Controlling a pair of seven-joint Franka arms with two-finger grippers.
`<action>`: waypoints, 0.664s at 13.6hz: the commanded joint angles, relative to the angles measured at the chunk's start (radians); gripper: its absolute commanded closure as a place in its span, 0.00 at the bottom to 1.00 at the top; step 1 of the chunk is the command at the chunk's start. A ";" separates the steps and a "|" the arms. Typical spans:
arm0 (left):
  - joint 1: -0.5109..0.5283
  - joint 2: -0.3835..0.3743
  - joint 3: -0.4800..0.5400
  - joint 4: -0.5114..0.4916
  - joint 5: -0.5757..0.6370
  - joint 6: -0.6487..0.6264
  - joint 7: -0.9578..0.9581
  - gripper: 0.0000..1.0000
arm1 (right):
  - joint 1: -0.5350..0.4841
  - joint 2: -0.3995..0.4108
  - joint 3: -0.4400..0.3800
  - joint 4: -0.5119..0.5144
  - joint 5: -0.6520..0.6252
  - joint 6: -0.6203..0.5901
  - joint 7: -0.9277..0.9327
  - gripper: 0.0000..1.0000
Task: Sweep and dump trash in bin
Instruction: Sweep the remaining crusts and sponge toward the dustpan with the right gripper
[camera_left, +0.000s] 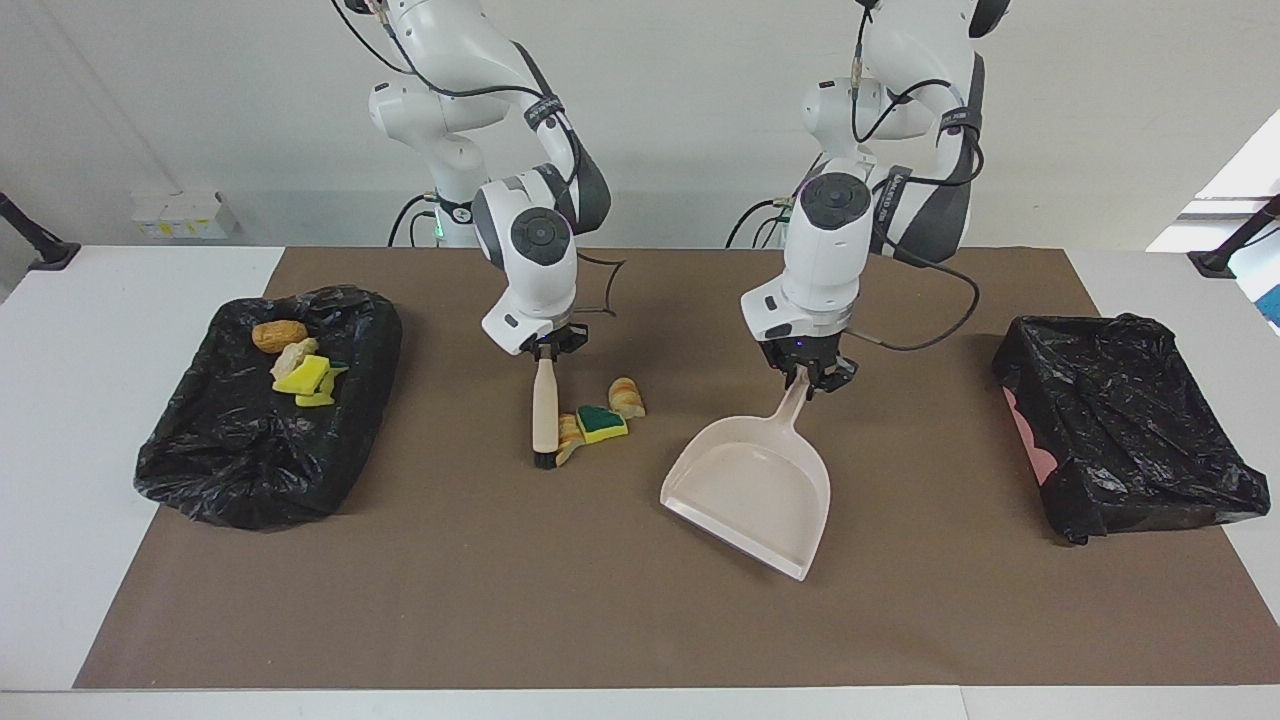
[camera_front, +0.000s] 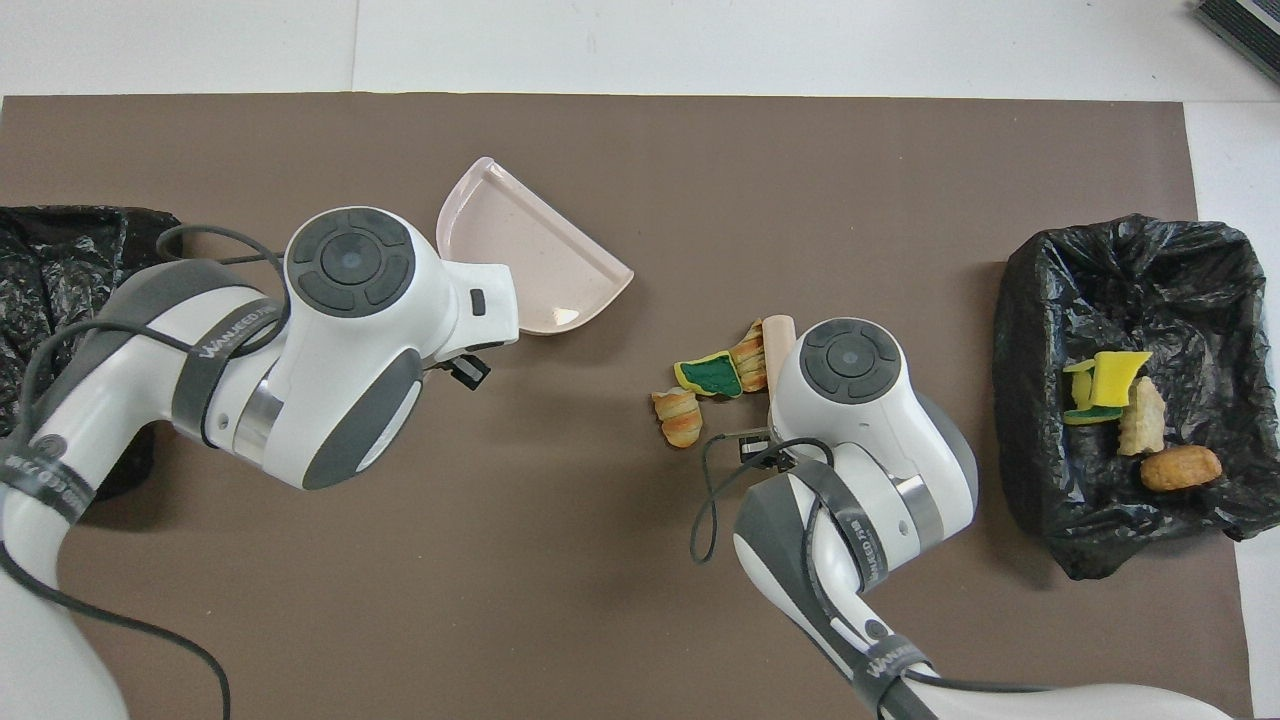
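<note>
Meanwhile, brush and dustpan face each other across three loose scraps on the mat

Clamped on the brush handle, the right gripper holds it nearly level with the bristles on the brown mat, touching the trash, three scraps bunched beside it, so a push toward the left arm's end would likely drive them along. Gripping the handle of the dustpan, the left gripper turns the pan's open mouth slantwise, apparently to catch them, though a gap remains. Four more scraps already lie in the black-lined bin at the right arm's end, probably where the pan gets emptied; a second lined bin sits at the left arm's end
</note>
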 joint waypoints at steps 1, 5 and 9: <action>0.004 -0.035 0.044 -0.024 -0.005 -0.029 0.304 1.00 | 0.023 -0.013 0.005 -0.018 0.045 0.013 0.036 1.00; 0.039 -0.056 0.055 -0.065 -0.007 -0.028 0.670 1.00 | 0.058 -0.019 0.003 -0.018 0.079 0.004 0.064 1.00; 0.050 -0.109 0.057 -0.166 -0.020 0.000 0.827 1.00 | 0.095 -0.011 0.005 -0.018 0.109 0.015 0.107 1.00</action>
